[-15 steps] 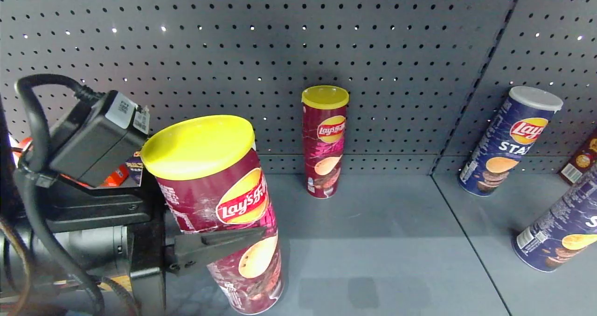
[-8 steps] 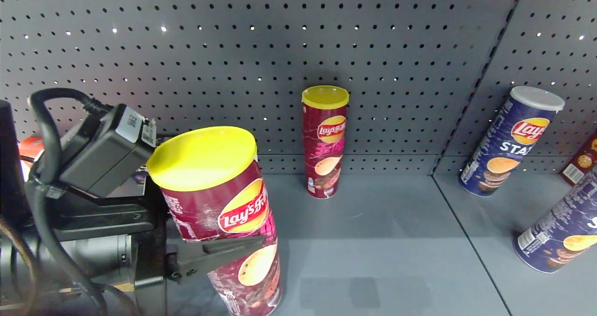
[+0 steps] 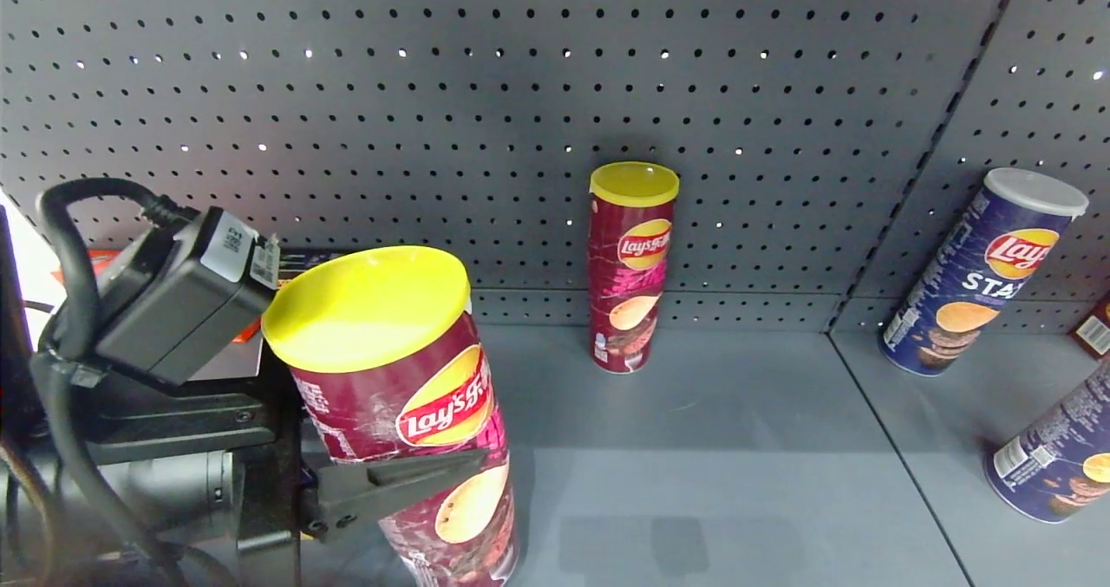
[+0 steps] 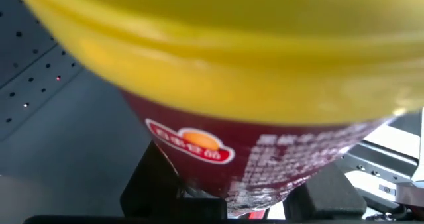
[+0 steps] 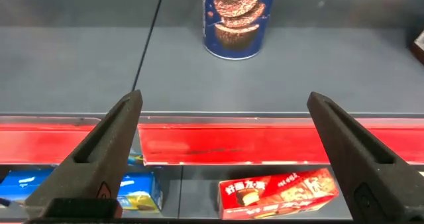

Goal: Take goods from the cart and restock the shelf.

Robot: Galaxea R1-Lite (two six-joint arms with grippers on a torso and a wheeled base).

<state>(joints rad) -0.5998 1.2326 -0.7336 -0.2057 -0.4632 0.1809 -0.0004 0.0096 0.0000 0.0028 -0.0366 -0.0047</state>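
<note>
While the leaning red can [image 3: 408,396] is being pinched mid-height by the left pincer [image 3: 460,450], just over the shelf floor [image 3: 694,483] | risk: if released leaning, it may be getting toppled away from that pincer | right pincer [image 5: 224,97] is being seen spread.

Grey perforated back panel [image 3: 520,93]; light seemingly glints through some holes.
</note>
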